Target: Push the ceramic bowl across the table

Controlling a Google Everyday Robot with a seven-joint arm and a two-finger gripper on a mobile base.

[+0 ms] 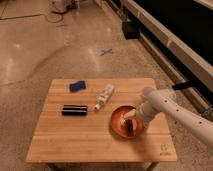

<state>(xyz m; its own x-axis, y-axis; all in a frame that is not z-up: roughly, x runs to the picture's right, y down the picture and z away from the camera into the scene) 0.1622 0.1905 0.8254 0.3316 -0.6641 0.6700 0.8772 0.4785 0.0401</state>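
End effector: pale tip of a white jointed arm, lowered inside the bowl at or just right of its dark centre. Whether it is apart or together cannot be told.
Ceramic bowl: shallow round orange-red ceramic dish with a reddish-brown centre patch, lying flat. This entry is the landmark for all the others.
Tabletop: light wooden planks, with a broad stretch left of the bowl and only a narrow strip to its right.
White tube: lies near the bowl, up and to its left, not touching it.
Black rectangular bar: left of the bowl, apart from it.
Blue folded cloth: well apart from the bowl, far upper left.
Step in hand (judged): a sliding push, driven from within the dish.
Method advised: bear against the inner wall low down and keep downward load light. Aim the push line through the bowl's centre so it slides rather than spins or tips.
Hazard (judged): the tube and bar lie near a leftward path, so steer just below them.
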